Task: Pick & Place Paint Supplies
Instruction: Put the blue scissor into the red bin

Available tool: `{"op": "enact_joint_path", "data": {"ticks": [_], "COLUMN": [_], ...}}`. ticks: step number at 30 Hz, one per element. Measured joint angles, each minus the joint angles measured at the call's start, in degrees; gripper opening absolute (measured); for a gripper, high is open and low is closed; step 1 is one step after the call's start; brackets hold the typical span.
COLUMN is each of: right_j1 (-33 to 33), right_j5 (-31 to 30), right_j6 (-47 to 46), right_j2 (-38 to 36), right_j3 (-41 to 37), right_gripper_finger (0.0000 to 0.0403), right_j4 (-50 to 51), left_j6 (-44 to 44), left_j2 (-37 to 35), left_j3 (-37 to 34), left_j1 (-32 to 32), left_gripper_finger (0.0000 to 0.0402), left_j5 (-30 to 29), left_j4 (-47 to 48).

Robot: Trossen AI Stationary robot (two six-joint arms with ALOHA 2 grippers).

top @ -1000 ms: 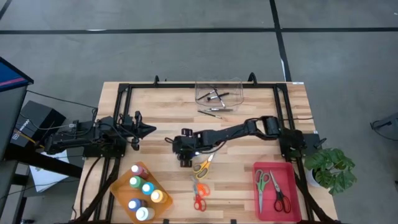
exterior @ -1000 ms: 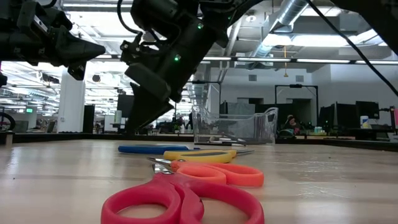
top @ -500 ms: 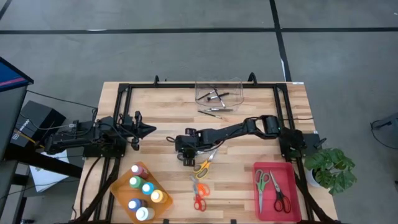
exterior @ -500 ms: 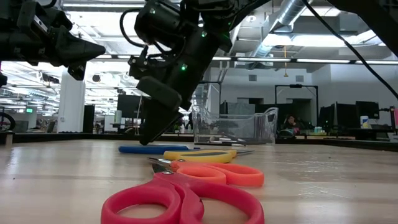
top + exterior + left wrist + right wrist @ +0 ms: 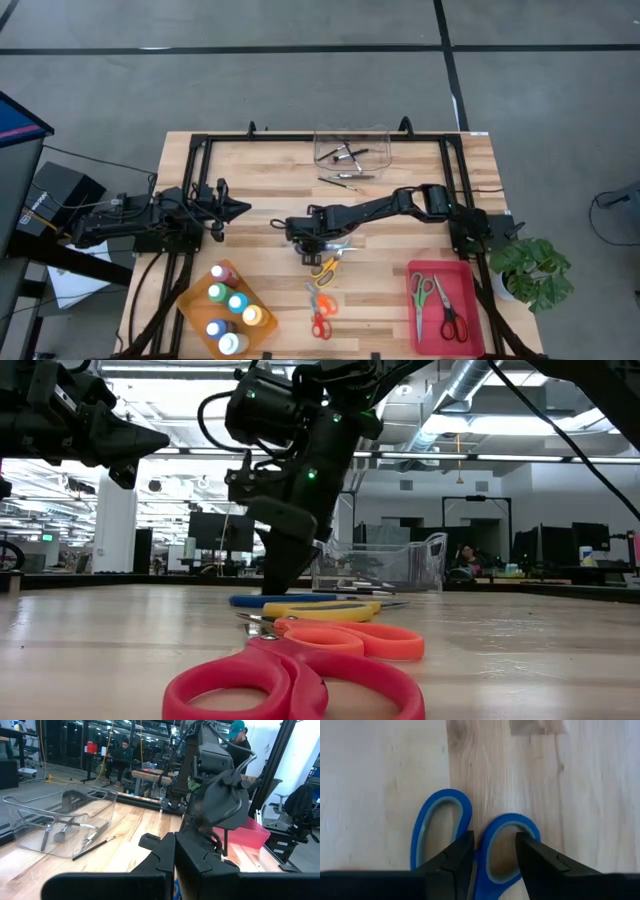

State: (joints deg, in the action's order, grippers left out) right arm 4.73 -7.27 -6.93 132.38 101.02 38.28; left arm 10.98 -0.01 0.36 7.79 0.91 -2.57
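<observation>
text: none legible | labels: none | signs: none

You get even, bright overhead light on the tabletop in the high view, with only soft, short shadows under the arms. In the low view the ceiling lights at 12 o'clock glare white and leave the arms as dark silhouettes; the red scissors at 6 o'clock are soft, out of focus. Your right wrist view is washed pale, the wood nearly bleached, and the end effector's fingers are blurred. The left wrist view is dimmer, its near parts blurred.
</observation>
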Motion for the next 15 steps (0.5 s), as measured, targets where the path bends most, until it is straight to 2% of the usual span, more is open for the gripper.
{"op": "enact_joint_path", "data": {"ticks": [6, 8, 11, 13, 15], "right_j1": [0.0, 0.0, -0.2, -0.6, -0.8], "right_j5": [0.0, 0.0, 0.1, 0.2, 0.2], "right_j6": [0.1, 0.7, 1.7, 1.5, 1.6], "right_j2": [0.0, 0.0, 0.0, 0.0, 0.0], "right_j3": [0.1, 0.1, 0.1, 0.1, 0.1], "right_gripper_finger": [0.0123, 0.0096, 0.0029, 0.0017, 0.0022], "right_j4": [2.5, 2.7, 3.1, 3.6, 3.6], "left_j6": [0.0, 0.0, 0.0, 0.0, 0.0], "left_j2": [0.0, 0.0, 0.0, 0.0, 0.0], "left_j3": [0.0, 0.0, 0.0, 0.0, 0.0], "left_j1": [0.0, 0.0, 0.0, 0.0, 0.0], "left_gripper_finger": [0.0000, 0.0000, 0.0000, 0.0000, 0.0000], "left_j5": [0.0, 0.0, 0.0, 0.0, 0.0], "left_j4": [0.0, 0.0, 0.0, 0.0, 0.0]}}
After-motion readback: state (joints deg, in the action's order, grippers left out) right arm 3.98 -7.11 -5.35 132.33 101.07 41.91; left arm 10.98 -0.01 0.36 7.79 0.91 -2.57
